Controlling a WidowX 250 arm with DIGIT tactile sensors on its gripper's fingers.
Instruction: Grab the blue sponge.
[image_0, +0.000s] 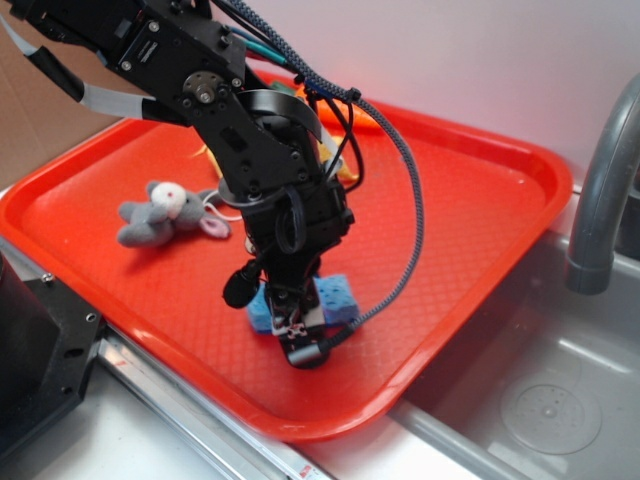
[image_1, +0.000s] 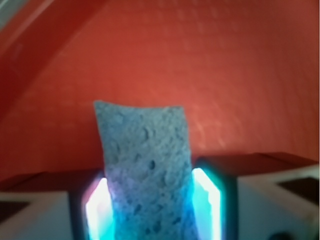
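Observation:
The blue sponge (image_0: 337, 297) is a light-blue pitted foam block on the red tray (image_0: 470, 190), in the tray's front half. My gripper (image_0: 300, 338) points down over it, one finger on each side, and hides its middle. In the wrist view the sponge (image_1: 145, 150) fills the gap between the two glowing pads (image_1: 100, 205), which press against its long sides. The gripper (image_1: 152, 200) is shut on it. I cannot tell whether the sponge still touches the tray.
A grey plush mouse (image_0: 165, 212) lies at the tray's left. A yellow cloth (image_0: 345, 172) and an orange item (image_0: 368, 120) show behind the arm. A steel sink (image_0: 560, 400) and grey faucet (image_0: 600, 200) are to the right.

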